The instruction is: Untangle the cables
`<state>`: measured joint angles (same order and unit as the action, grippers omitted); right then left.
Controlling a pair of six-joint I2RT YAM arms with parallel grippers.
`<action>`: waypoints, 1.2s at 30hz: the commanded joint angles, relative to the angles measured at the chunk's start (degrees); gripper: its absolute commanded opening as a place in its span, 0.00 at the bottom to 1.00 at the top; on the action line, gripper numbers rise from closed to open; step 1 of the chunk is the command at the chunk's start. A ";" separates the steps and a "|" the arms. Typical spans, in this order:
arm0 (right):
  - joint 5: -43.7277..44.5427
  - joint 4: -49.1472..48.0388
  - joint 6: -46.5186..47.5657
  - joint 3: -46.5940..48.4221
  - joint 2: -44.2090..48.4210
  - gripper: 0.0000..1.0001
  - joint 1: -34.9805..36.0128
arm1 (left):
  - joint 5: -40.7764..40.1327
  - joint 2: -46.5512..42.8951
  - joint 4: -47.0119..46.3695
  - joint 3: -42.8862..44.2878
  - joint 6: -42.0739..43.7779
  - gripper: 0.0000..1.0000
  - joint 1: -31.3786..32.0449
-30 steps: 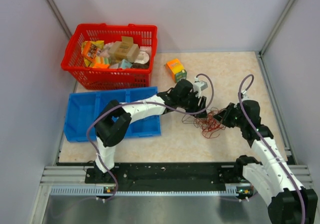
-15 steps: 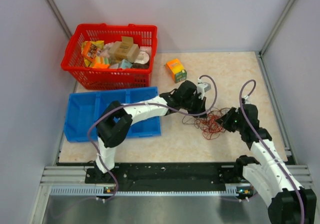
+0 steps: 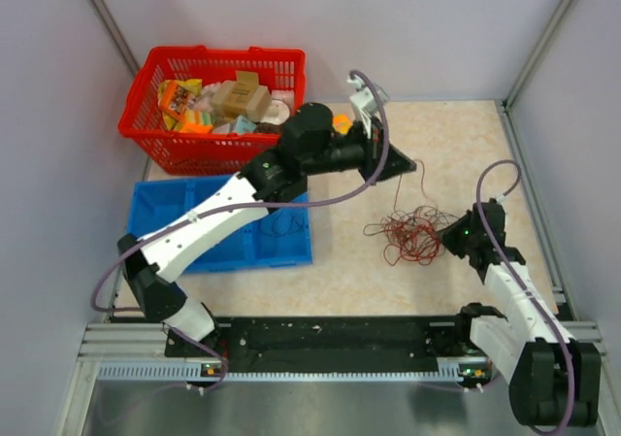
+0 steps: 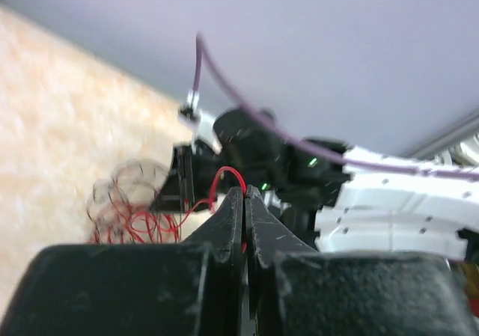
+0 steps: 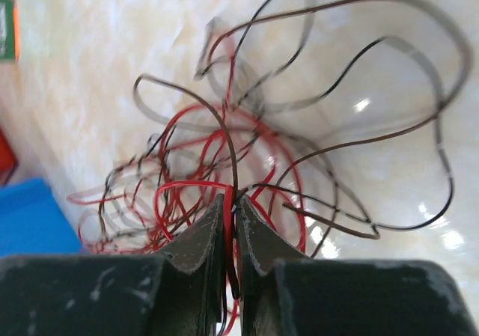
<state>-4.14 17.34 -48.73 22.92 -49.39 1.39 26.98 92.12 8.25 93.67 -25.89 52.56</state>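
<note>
The cables [image 3: 411, 236] are a bunch of thin red and dark wires lying on the table right of centre. My left gripper [image 3: 406, 167] is raised above and behind the bunch. It is shut on a red wire [image 4: 227, 173], and a thin strand hangs from it down to the bunch [image 4: 126, 210]. My right gripper [image 3: 450, 237] is low at the right edge of the bunch. It is shut on a red strand and a dark strand [image 5: 231, 177], with the loops [image 5: 247, 138] spread out in front of it.
A red basket [image 3: 167, 130] full of boxes stands at the back left. A blue bin [image 3: 155, 224] lies in front of it. A small orange box [image 3: 340, 122] peeks out behind the left arm. Walls close in both sides and the back.
My left arm has risen and swung back from the bunch, drawing a strand up with it. My right gripper has shifted slightly right and nearer, still holding the bunch.
</note>
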 commanded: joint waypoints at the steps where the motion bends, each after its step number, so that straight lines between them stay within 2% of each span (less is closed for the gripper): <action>1: 2.82 -3.54 -0.84 2.22 -2.99 0.07 -6.65 | -5.00 -7.20 0.19 6.96 2.51 0.00 0.00; 7: 3.44 -4.25 2.40 6.17 -7.64 0.07 -11.05 | -8.35 -10.46 -1.14 9.42 2.77 0.00 0.09; 10: 2.04 -2.76 7.41 9.59 -9.93 0.11 -11.23 | -9.57 -11.60 -2.27 10.13 3.12 0.00 0.09; 13: -1.81 -1.70 12.59 11.44 -9.94 0.26 -11.23 | -12.12 -12.49 -2.36 11.36 4.97 0.00 0.09; 15: -5.95 -0.39 14.62 12.41 -8.80 0.50 -11.23 | -13.27 -11.96 -0.88 12.93 6.28 0.00 0.09; 20: -16.93 1.64 18.40 13.29 -2.04 0.70 -10.88 | -12.75 -10.29 0.10 14.70 6.64 0.00 0.09; 26: -34.60 4.28 21.39 15.84 1.56 0.72 -8.25 | -14.23 -9.06 -0.43 14.88 7.96 0.00 0.09; 31: -25.58 4.10 25.08 15.84 9.91 0.77 3.95 | -17.66 -7.39 3.78 18.74 11.38 0.00 0.00; 36: -20.03 0.86 28.33 14.80 15.45 0.77 8.19 | -19.77 -8.27 5.54 19.71 12.35 0.00 0.00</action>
<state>-28.82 21.98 -24.77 36.29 -37.47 7.62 9.87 85.25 13.72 109.93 -15.77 52.56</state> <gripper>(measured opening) 0.766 0.012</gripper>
